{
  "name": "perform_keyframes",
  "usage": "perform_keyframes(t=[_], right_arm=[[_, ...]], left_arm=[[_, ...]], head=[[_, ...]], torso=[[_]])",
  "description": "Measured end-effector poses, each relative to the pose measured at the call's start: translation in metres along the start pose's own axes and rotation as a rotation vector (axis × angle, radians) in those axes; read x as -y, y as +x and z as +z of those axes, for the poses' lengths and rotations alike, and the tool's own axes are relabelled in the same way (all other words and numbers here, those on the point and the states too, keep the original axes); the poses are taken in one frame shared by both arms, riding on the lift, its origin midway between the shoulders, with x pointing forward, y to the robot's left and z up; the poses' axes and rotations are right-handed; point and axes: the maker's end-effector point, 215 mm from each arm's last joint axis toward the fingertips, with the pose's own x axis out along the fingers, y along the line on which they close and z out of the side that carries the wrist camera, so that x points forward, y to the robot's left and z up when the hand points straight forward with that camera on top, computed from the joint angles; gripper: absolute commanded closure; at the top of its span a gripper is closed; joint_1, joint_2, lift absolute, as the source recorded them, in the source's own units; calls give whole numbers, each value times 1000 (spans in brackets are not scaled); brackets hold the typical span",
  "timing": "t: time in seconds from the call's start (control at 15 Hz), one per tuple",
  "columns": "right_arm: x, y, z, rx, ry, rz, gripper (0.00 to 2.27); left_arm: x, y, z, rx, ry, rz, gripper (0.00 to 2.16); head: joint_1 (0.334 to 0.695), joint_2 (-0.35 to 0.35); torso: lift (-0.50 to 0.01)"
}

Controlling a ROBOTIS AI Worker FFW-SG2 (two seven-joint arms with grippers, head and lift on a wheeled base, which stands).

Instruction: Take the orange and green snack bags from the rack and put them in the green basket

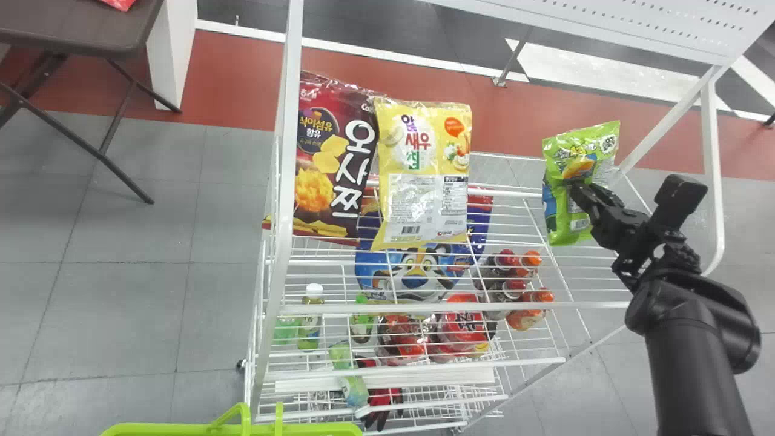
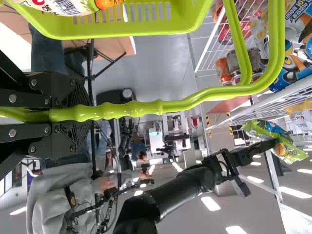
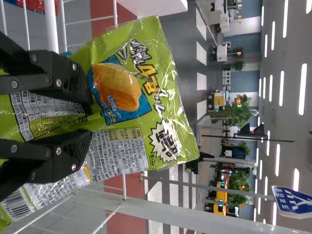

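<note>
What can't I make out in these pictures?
Head view: most of the green basket, cut off by the bottom edge.
Head view: part of the blue tiger bag, behind the yellow snack bag.
Right wrist view: part of the green snack bag, behind the right claw.

In the head view, the snack bag at three o'clock is lime green patched blue; the basket at seven, plain lime.

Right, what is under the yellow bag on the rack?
A blue bag with a tiger face, seen through the wires of the rack: its lower part and sides show. The yellow bag covers part of its upper half, so any print there can't be told.
</note>
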Motion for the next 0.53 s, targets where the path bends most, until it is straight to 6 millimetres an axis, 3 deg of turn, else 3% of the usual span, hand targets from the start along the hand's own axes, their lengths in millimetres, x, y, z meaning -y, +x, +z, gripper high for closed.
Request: perform_keyframes(t=[0.27,0.53], right_arm=[[4,-7,-2,40,17,-16,2243],[-6,-45,-1,104,62,4,2243]], left_arm=[[0,-2,0,4,-3,0,2135],[-1,-2,2,13,0,2,2135]], head=[[695,-350],[695,-350]], torso=[[0],[0]])
